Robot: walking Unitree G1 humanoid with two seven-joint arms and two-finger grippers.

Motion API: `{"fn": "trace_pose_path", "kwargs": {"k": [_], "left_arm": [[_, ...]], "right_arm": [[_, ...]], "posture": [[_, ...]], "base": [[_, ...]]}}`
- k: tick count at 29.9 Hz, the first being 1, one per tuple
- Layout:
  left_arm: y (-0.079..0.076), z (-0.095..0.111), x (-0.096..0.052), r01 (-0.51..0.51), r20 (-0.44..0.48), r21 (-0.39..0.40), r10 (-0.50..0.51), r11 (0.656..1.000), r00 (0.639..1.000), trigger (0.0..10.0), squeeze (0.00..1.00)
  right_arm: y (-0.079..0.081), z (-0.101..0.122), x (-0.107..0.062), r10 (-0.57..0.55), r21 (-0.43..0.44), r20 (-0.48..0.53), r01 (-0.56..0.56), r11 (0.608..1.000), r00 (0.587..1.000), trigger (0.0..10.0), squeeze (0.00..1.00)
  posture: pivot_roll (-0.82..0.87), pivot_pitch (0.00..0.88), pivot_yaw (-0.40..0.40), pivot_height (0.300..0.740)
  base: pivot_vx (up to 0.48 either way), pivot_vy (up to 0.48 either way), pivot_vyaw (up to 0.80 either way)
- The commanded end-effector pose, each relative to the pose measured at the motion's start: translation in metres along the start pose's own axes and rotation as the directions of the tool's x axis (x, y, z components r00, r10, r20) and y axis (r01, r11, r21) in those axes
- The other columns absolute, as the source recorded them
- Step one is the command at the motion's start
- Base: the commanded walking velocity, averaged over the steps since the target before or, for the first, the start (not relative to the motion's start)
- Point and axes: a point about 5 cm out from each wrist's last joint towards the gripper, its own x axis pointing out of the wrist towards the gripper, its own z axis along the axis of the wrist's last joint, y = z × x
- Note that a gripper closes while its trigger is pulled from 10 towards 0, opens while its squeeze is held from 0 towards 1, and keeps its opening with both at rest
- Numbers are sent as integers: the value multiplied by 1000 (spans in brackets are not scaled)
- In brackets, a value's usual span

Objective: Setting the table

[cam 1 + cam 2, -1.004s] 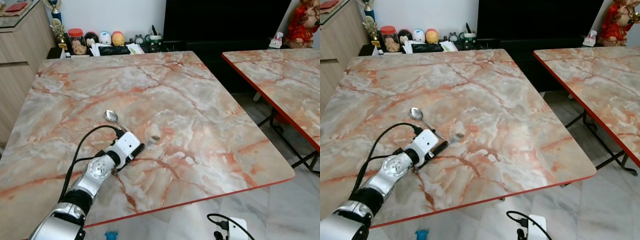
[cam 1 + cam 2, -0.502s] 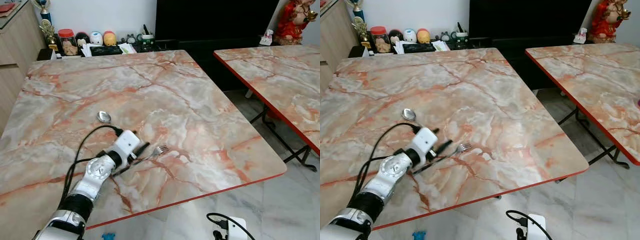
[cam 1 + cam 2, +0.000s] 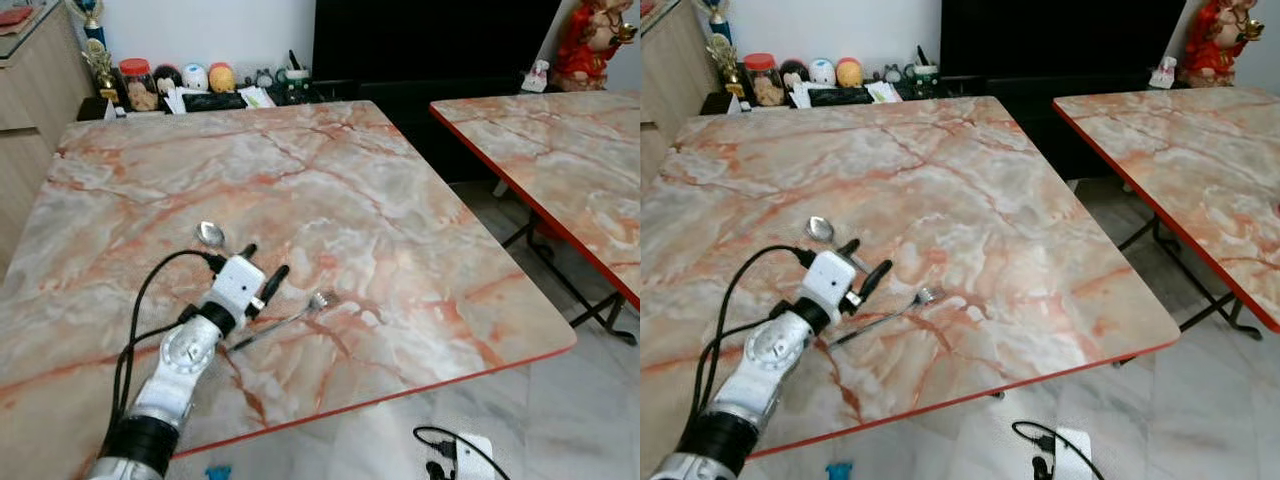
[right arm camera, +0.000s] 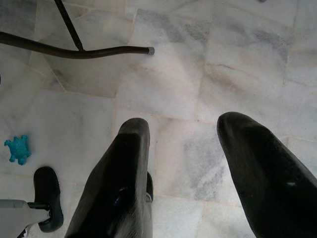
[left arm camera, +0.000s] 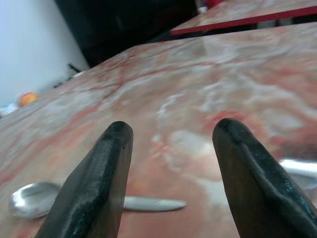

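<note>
the left tool point(image 3: 261, 272) hovers over the table point(image 3: 400, 200), fingers apart and empty, between the spoon point(image 3: 210, 235) and the fork point(image 3: 290, 317), both lying flat. to finish well, lift straight up without nudging either. the right tool point(image 4: 183, 163) hangs over the floor, fingers apart.
</note>
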Motion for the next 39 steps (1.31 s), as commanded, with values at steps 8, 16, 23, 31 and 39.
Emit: {"fn": "trace_pose_path", "kwargs": {"k": [8, 16, 23, 31, 39], "left_arm": [[-29, 11, 21, 183, 16, -176, -183, 967, 983, 10000, 0], [-31, 11, 39, 207, -15, -234, -217, 950, 976, 10000, 0], [-21, -1, 48, 191, -105, -231, -220, 954, 970, 10000, 1000], [-13, -8, 48, 194, -120, -318, -242, 928, 963, 10000, 0], [-9, -6, 49, 240, -68, -384, -287, 892, 956, 10000, 0]], "right_arm": [[-1, -1, 0, 1, -2, -10, -1, 1000, 1000, 10000, 0], [-1, -1, 0, -1, 4, -9, 1, 1000, 1000, 10000, 0], [-1, 0, 0, 5, 5, -11, -5, 1000, 1000, 10000, 0], [-1, 0, 0, 5, 5, -13, -5, 1000, 1000, 10000, 0], [-2, 1, 0, 7, 5, -12, -7, 1000, 1000, 10000, 0]], "posture": [[91, 6, -79, 740], [88, 9, -77, 740], [86, 8, -77, 740], [84, 8, -80, 740], [81, 8, -82, 740]], "base": [[0, 0, 0], [0, 0, 0], [0, 0, 0], [0, 0, 0], [0, 0, 0]]}}
